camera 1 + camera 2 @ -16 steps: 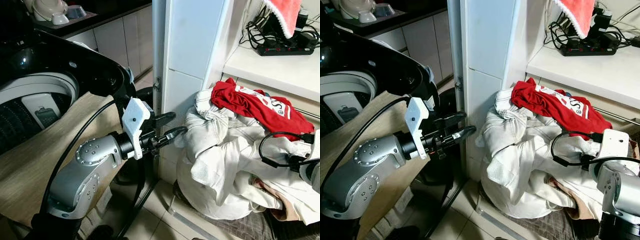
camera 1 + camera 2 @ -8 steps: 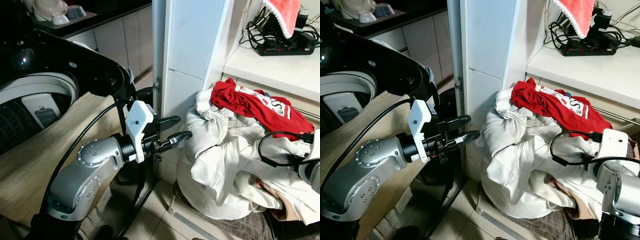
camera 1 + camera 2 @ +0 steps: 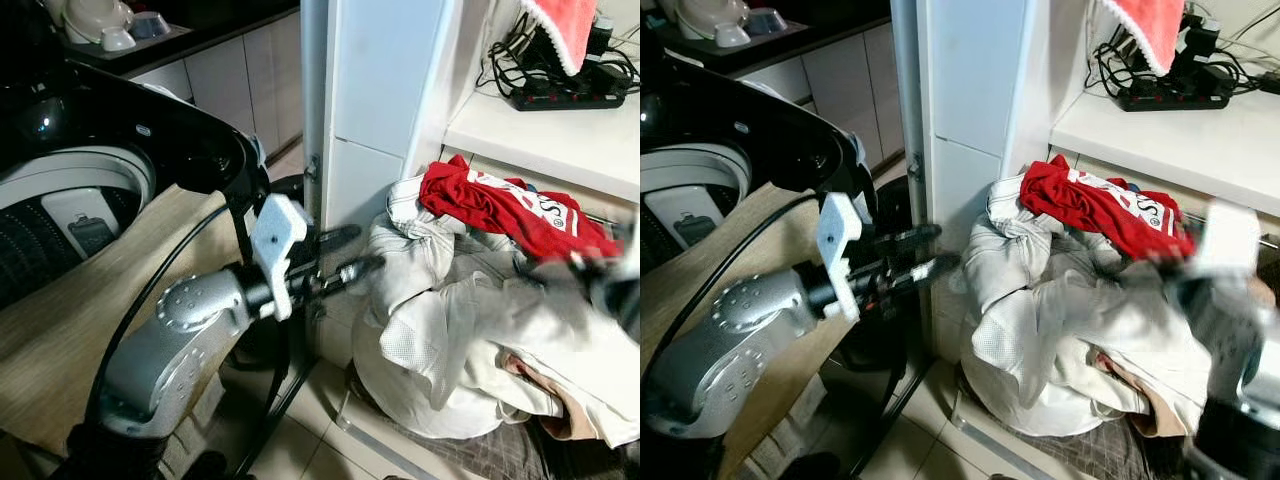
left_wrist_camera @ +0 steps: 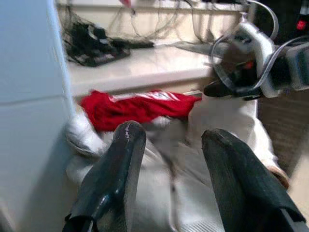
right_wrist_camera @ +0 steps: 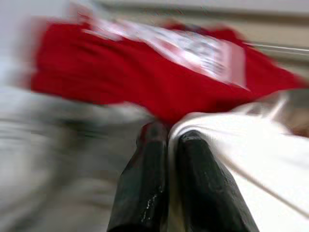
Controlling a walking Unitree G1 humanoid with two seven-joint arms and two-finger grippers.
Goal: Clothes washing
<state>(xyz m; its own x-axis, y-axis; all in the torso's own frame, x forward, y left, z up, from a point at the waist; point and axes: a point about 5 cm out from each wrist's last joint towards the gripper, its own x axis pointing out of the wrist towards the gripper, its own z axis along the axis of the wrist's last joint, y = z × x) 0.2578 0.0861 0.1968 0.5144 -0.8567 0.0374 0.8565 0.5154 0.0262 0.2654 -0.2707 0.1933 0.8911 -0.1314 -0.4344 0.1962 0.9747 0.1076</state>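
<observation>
Laundry (image 3: 470, 330) sits heaped in front of us on the right: a mound of white garments piled on a dark brown fabric-covered seat against the white tiled pillar (image 3: 385, 110), with a red shirt (image 3: 510, 205) draped over its far top, just below the white shelf (image 3: 1180, 130) that carries a black power strip (image 3: 565, 97) and a tangle of cables. Our left gripper (image 3: 350, 255) reaches out level toward the near-left edge of the white pile, its two black fingers (image 4: 118, 179) spread apart with nothing between them, the tips just beside the cloth. Our right gripper (image 5: 166, 145) is down on the right side of the heap, blurred in the head views; in its wrist view its fingers are pressed close together with a fold of white fabric (image 5: 231, 159) pinched in the narrow gap, the red shirt just beyond. Far left, the open washing machine (image 3: 80, 190) shows its drum, and a tan wooden board lies across its near side.
</observation>
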